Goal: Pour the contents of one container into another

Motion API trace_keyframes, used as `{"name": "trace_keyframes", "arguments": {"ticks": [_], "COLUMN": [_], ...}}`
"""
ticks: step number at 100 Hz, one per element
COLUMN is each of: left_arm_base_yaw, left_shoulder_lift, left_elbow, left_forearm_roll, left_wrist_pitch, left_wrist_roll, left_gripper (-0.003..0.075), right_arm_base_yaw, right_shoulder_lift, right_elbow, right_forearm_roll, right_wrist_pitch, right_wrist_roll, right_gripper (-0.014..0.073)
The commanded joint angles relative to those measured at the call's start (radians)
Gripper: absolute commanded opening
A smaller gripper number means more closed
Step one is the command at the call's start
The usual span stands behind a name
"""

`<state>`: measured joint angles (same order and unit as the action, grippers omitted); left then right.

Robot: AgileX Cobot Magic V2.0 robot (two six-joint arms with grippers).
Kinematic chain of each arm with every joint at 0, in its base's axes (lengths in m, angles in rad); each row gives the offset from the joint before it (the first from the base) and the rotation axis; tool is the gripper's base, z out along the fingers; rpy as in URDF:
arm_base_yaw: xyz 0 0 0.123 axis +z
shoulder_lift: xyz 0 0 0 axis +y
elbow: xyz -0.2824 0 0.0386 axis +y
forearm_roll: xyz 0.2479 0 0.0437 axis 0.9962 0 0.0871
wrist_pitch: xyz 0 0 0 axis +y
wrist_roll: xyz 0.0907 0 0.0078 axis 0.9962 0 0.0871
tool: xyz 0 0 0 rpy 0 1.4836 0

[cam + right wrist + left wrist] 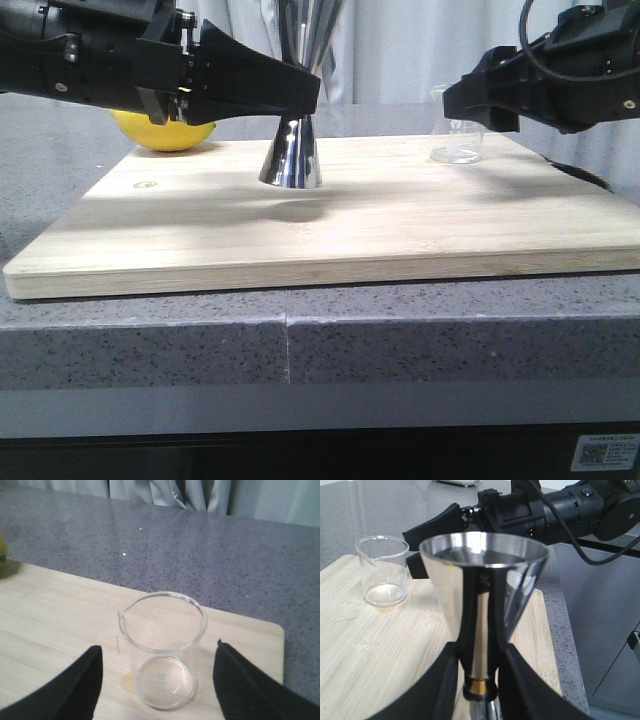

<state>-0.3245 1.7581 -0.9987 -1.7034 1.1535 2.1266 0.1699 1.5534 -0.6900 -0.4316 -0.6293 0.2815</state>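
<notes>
The speckled grey desk [150, 340] is seen nearest in the front view, and on it one pale wooden cutting board [330, 225] is laid. Three things are counted upon, above or beside the board: one steel jigger [292, 155], one glass beaker [457, 140] and one lemon [165, 130], the last placed at the board's far left corner, partly hidden behind the left arm.

The jigger is held upright above the middle of the board. It is shaped like an hourglass, mirror-bright, with a thin gold band [480, 686] at its narrow waist. The left hand [479, 680] is closed around that waist, a black finger pressed on each side.

The beaker is set upright near the board's far right corner, well apart from the jigger. It is small, clear and short, a pour spout [122, 615] is formed in its rim, and no liquid can be made out inside. The right hand [157, 680] is held wide, its fingers [75, 687] flanking the beaker on both sides without touching the glass.
</notes>
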Motion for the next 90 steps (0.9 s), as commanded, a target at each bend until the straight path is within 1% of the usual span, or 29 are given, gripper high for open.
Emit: {"name": "trace_keyframes", "arguments": {"ticks": [1,29,60,90], "left_arm_base_yaw": [-0.008,-0.008,-0.008,0.003], "left_shoulder_lift": [-0.043,-0.043,-0.043,-0.043], "left_elbow": [-0.029,-0.029,-0.029,-0.029], "left_forearm_roll": [-0.073,-0.075,-0.083,-0.114], "left_wrist_pitch": [0.113,0.111,0.107,0.102], "left_wrist_roll": [0.006,0.024,0.033,0.088], "left_gripper": [0.0137,0.0137,0.0137,0.0137], "right_arm_base_yaw": [-0.002,-0.002,-0.002,-0.002], "right_shoulder_lift": [-0.069,-0.163,-0.323,-0.423], "right_elbow": [-0.021,-0.021,-0.021,-0.021], "right_forearm_roll": [-0.003,-0.04,-0.04,-0.04], "right_wrist_pitch": [-0.022,0.073,0.075,0.077], "right_wrist_roll": [0.016,0.083,0.087,0.091], "right_gripper": [0.043,0.043,0.043,0.043]}}
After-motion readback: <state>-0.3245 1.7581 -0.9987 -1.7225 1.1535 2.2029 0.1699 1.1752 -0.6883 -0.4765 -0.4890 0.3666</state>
